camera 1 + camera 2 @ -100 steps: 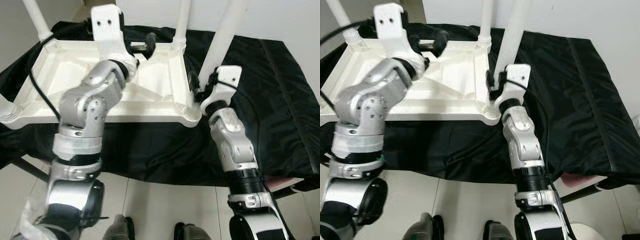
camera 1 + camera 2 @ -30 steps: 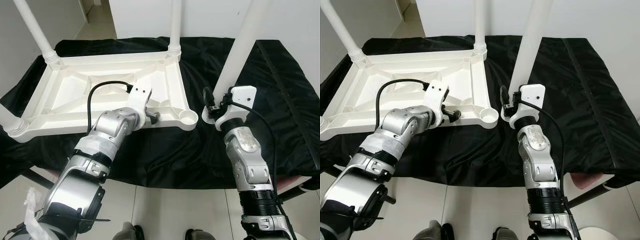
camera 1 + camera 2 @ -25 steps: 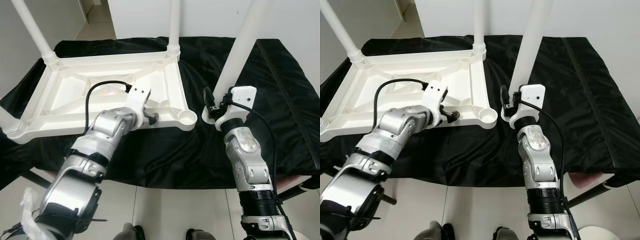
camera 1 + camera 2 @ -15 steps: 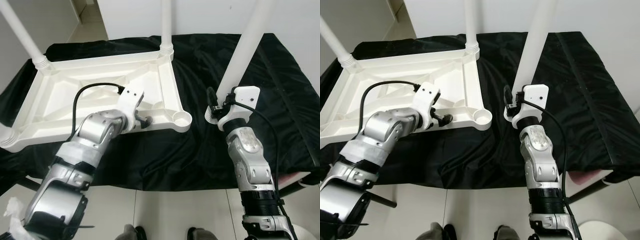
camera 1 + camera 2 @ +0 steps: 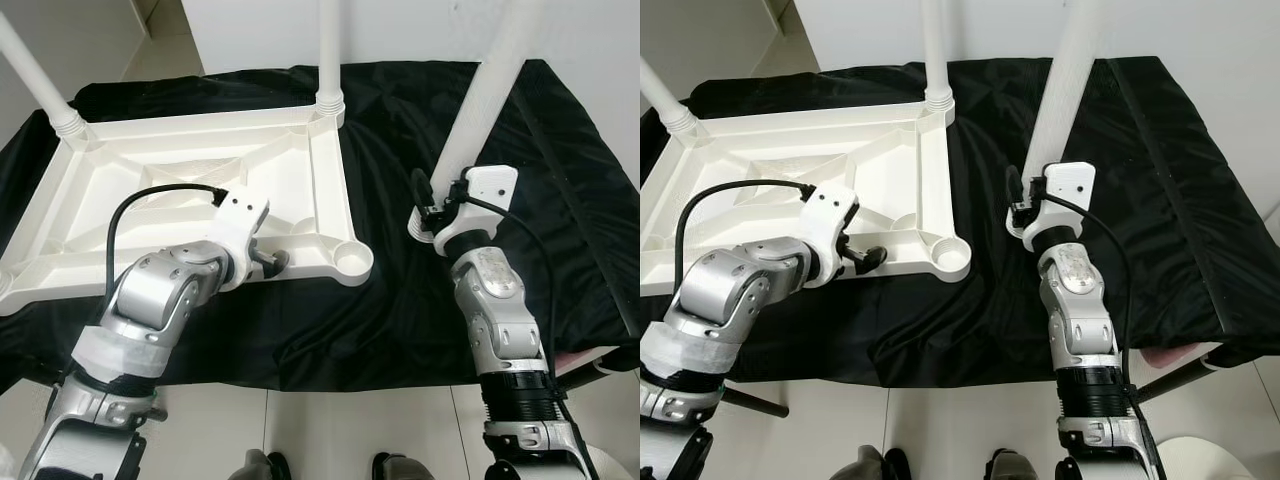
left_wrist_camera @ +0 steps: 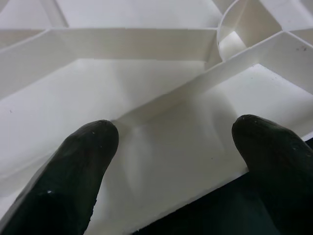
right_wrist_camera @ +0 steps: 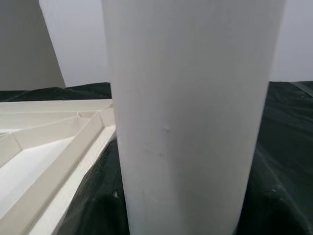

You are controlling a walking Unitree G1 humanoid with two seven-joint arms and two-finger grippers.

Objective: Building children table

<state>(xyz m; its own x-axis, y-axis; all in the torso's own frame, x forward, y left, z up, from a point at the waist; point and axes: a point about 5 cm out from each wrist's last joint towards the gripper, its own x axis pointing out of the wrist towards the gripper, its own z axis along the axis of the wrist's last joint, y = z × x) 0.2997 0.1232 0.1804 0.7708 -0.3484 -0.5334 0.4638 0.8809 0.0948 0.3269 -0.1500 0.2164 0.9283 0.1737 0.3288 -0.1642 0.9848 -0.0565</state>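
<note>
A white children's table top (image 5: 150, 190) lies upside down on a black cloth (image 5: 570, 200). Screwed-in legs rise from its far left corner (image 5: 40, 85) and far right corner (image 5: 330, 60). The near right corner socket (image 5: 352, 258) is a bare round cup. My left gripper (image 5: 272, 262) sits at the near rim just left of that socket; in the left wrist view its fingertips (image 6: 88, 147) stand wide apart over the ribbed underside, open and holding nothing. My right gripper (image 5: 425, 212) is shut on a loose white leg (image 5: 485, 100), held upright on the cloth to the right of the socket.
The cloth-covered table's front edge runs close before me, with pale tiled floor (image 5: 330, 440) below. A white wall stands behind. A black cable (image 5: 150, 195) loops from my left wrist over the table top. The cloth to the right of the loose leg is bare.
My left arm has drawn back from over the table top to its near rim. The right gripper and leg have shifted slightly right of the corner socket. The camera has shifted as well.
</note>
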